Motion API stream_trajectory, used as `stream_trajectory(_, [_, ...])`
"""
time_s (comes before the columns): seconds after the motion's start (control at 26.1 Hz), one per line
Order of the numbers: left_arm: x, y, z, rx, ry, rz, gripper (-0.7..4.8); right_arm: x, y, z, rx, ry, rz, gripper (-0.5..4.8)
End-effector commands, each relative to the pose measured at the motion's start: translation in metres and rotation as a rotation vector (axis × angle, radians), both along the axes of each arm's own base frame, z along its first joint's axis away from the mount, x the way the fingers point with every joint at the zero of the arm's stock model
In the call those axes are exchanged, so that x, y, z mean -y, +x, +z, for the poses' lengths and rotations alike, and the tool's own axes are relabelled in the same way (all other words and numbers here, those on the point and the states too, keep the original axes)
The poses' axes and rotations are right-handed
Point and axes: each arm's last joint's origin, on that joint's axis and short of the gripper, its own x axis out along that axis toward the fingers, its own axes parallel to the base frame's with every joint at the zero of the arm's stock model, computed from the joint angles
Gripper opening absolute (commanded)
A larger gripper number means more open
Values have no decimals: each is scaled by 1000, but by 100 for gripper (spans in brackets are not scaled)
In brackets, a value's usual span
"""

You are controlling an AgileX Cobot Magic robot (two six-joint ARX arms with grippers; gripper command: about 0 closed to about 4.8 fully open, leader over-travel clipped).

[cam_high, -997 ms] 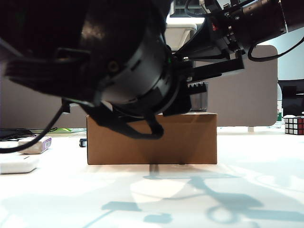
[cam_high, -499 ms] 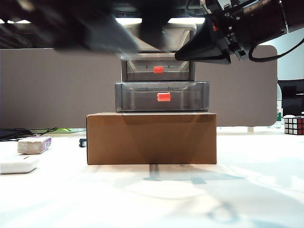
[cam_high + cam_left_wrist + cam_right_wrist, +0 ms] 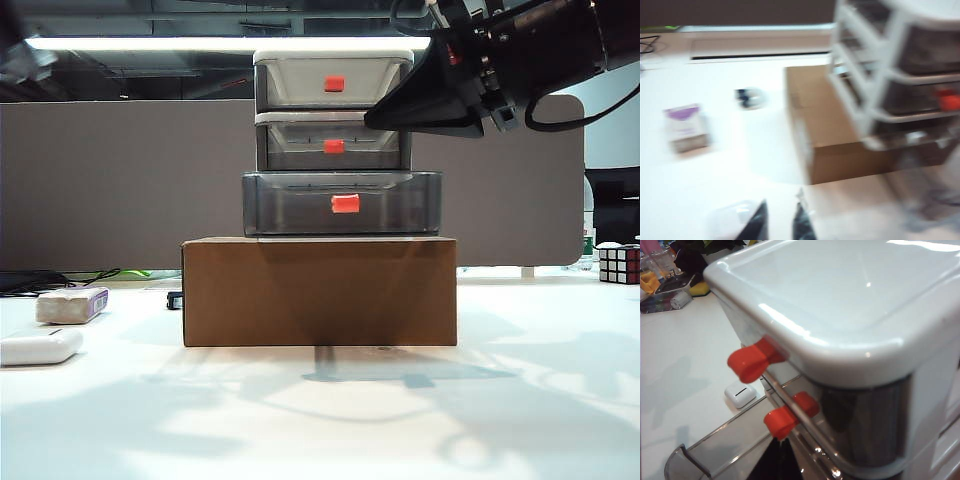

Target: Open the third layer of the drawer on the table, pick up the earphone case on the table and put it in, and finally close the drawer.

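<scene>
The drawer (image 3: 300,70) stands on a brown cardboard box (image 3: 320,292). Its third layer (image 3: 290,205) is pulled out toward the exterior camera, red-orange handle (image 3: 345,204) in front. The white earphone case (image 3: 40,346) lies on the table (image 3: 330,420) at the left, a pale blur (image 3: 730,220) right beside my left gripper (image 3: 781,222). That gripper's dark fingertips stand slightly open above the table with nothing between them. My right gripper (image 3: 780,441) is shut and empty, hanging before the upper tiers (image 3: 375,118), its tip just under a handle (image 3: 787,417).
A rough greyish block with a purple edge (image 3: 72,305) lies behind the case. A small dark object (image 3: 175,299) sits by the box's left end. A Rubik's cube (image 3: 618,264) is at the far right. A grey partition (image 3: 120,180) backs the table.
My left arm, which blocked the exterior view in front of the drawer, has swung off to the upper left. The pulled-out third layer now shows. The right arm has kept still.
</scene>
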Motion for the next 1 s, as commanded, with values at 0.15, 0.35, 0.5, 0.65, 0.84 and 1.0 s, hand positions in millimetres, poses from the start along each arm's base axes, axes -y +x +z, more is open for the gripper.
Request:
stream_trajectory(0.15, [-37,34,-12,-157,37,-152,48,-1,0,4,14,13,12,-2])
stream_trajectory(0.35, [-78,64,-27,-268,-44,14,57,-1,0,4,9,17,23,-2])
stream_trajectory(0.5, [-92,81,-44,-201,4,-64,98,-1,0,4,10,17,23,-2])
stream_trajectory(0.65, [-91,100,-69,-130,199,-372,185,-1,-1,3,1,13,23,-2])
stream_trajectory(0.84, [-92,117,-94,-162,238,-453,220,0,-1,0,-29,1,23,-2])
stream_trajectory(1.0, [-92,126,-111,-184,254,-529,230,0,-2,-2,-49,-11,25,-2])
